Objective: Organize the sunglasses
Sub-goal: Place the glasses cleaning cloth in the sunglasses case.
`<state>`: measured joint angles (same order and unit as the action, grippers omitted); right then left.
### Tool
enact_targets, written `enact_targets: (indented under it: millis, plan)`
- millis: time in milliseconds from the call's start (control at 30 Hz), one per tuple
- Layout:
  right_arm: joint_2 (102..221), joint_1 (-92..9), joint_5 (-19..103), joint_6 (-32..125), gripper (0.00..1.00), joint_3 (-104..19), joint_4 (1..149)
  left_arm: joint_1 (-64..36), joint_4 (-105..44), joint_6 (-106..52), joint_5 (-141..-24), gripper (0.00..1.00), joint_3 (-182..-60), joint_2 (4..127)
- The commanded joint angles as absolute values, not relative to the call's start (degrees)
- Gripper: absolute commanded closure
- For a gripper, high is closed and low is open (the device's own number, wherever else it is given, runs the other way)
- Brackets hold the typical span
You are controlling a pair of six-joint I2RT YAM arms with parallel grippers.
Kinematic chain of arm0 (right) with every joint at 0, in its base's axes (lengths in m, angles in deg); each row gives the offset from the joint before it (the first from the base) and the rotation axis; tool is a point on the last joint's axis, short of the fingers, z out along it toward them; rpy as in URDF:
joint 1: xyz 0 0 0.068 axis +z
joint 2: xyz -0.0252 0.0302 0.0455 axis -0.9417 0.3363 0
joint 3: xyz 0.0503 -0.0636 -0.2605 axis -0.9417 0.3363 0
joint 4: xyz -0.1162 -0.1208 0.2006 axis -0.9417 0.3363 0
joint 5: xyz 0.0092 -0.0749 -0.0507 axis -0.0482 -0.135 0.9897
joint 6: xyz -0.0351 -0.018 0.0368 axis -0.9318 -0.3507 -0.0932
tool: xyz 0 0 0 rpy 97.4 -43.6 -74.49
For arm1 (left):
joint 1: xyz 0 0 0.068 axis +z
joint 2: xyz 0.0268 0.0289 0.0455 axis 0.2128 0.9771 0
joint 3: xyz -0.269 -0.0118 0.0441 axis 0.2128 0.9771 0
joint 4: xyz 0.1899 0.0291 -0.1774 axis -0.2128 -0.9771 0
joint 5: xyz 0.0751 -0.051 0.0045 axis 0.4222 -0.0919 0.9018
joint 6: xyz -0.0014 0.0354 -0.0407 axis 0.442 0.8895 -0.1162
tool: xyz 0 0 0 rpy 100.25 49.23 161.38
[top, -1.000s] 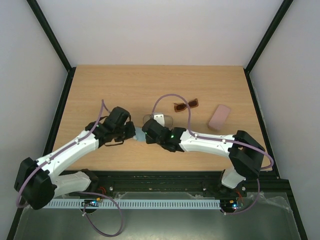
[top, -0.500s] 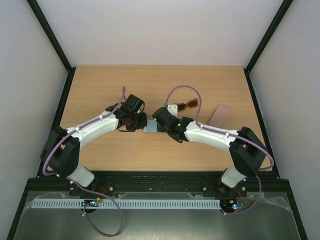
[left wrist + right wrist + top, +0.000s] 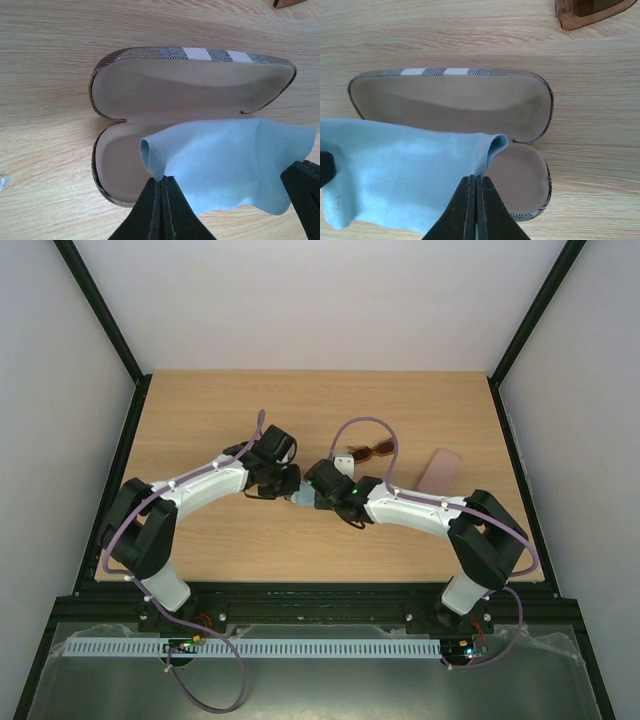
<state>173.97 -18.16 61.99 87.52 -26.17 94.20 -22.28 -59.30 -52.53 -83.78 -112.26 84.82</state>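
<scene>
Two sets of fingers [image 3: 149, 212] on cloth [image 3: 225, 165]

Bright, even light; soft shadows; sharp focus.

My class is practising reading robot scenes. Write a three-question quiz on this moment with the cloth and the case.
1. Fill in: the brown sunglasses lie on the ____.
2. True or false: the striped case is shut.
3. The left hand and right hand both pinch: A) the blue cloth B) the brown sunglasses C) nothing.
Key: 1 table; 2 false; 3 A.
</scene>
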Motion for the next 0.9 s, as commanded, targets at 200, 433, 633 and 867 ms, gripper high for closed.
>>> enact_targets:
  millis: [200, 433, 633, 867]
  plan:
    - [178.5, -18.6, 62.4, 88.8, 0.99, -24.2, 94.0, -22.0, -59.8, -50.5, -83.7, 0.98, -112.7, 89.1]
    - [179.0, -18.6, 62.0, 89.3, 0.99, -22.0, 92.9, -22.0, -57.5, -51.3, -84.6, 0.98, -108.7, 89.0]
    - [179.3, -18.7, 61.8, 89.5, 0.99, -19.9, 90.5, -22.2, -56.5, -51.4, -85.2, 0.98, -106.7, 89.1]
    - [177.6, -18.6, 63.2, 88.7, 0.99, -16.6, 85.0, -23.2, -55.9, -51.4, -85.0, 0.98, -106.1, 90.3]
